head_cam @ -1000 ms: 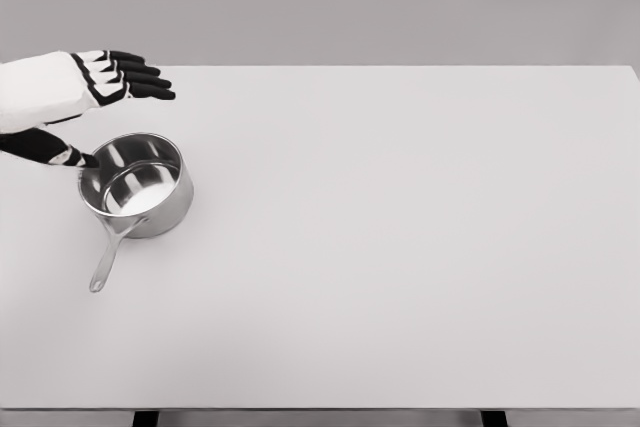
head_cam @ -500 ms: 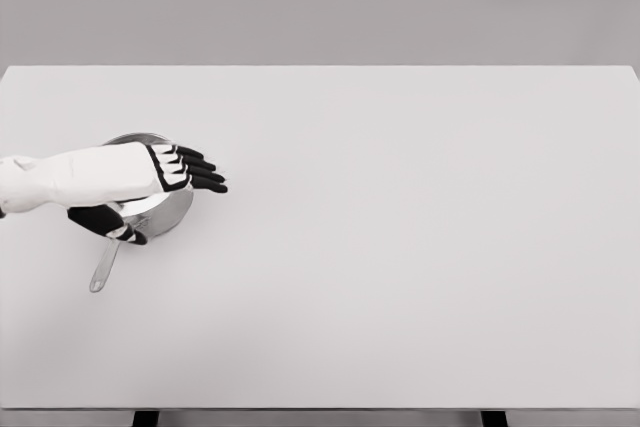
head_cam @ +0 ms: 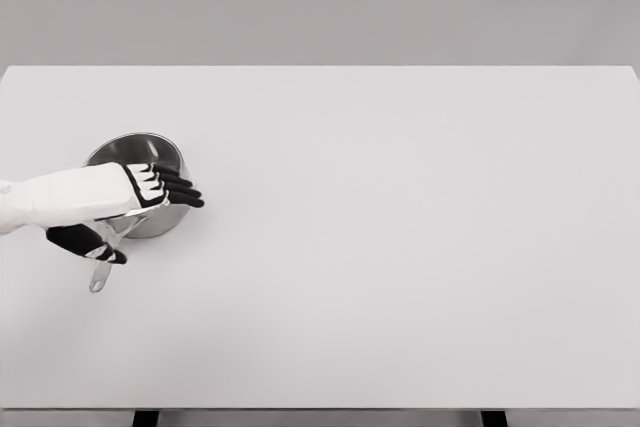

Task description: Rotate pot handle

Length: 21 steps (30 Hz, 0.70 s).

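One pot [head_cam: 120,152] under the left hand [head_cam: 130,192]

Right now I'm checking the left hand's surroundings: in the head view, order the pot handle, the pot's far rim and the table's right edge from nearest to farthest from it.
1. Pot handle: just below the left hand, by its thumb.
2. Pot's far rim: behind the hand, uncovered.
3. Table's right edge: far across, opposite side.

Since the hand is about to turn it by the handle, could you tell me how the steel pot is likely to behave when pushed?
The pot looks rigid polished metal, so it would probably slide and pivot on the smooth table rather than tip. Its long thin handle gives leverage, but could slip under the left hand.
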Tool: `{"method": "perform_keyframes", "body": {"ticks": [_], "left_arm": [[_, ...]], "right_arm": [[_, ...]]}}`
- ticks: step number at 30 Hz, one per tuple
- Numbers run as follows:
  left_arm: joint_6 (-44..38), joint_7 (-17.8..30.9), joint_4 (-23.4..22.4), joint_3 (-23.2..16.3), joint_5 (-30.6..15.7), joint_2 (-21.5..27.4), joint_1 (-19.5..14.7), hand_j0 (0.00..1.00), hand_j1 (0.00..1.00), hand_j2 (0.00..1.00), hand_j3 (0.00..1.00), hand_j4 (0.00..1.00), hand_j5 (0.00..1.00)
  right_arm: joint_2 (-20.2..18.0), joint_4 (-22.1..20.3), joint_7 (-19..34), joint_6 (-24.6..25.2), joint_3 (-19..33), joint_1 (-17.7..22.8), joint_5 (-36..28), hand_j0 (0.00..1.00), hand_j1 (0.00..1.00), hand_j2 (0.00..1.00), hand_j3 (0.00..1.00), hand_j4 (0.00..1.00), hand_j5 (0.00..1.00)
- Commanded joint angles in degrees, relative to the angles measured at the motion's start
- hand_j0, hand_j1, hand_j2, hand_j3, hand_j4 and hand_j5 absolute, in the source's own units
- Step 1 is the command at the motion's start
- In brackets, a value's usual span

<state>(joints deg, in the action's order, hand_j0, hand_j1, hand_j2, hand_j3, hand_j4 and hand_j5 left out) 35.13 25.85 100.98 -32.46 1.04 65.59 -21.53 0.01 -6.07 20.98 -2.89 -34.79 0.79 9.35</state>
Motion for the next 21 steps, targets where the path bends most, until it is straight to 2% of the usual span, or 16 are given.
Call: {"method": "perform_keyframes", "body": {"ticks": [1,6,16,21], "left_arm": [[-0.13,-0.1,0.01,0.03,-0.43,0.86,0.0,1.0,1.0,1.0,1.0,1.0,1.0],[-0.13,0.34,0.01,-0.06,-0.08,0.86,0.44,1.0,1.0,1.0,1.0,1.0,1.0],[-0.13,0.69,0.01,-0.33,5.28,1.04,0.97,1.0,1.0,1.0,1.0,1.0,1.0],[-0.13,0.69,-0.08,-0.33,7.13,2.88,2.11,1.0,1.0,1.0,1.0,1.0,1.0]], "right_arm": [[-0.01,0.0,0.03,-0.01,-0.01,0.0,-0.03,1.0,1.0,1.0,1.0,1.0,1.0],[-0.01,0.0,0.03,-0.01,-0.01,0.0,-0.03,1.0,1.0,1.0,1.0,1.0,1.0],[-0.01,0.0,0.03,-0.01,-0.01,0.0,-0.03,1.0,1.0,1.0,1.0,1.0,1.0],[-0.01,0.0,0.03,-0.01,-0.01,0.0,-0.03,1.0,1.0,1.0,1.0,1.0,1.0]]}}
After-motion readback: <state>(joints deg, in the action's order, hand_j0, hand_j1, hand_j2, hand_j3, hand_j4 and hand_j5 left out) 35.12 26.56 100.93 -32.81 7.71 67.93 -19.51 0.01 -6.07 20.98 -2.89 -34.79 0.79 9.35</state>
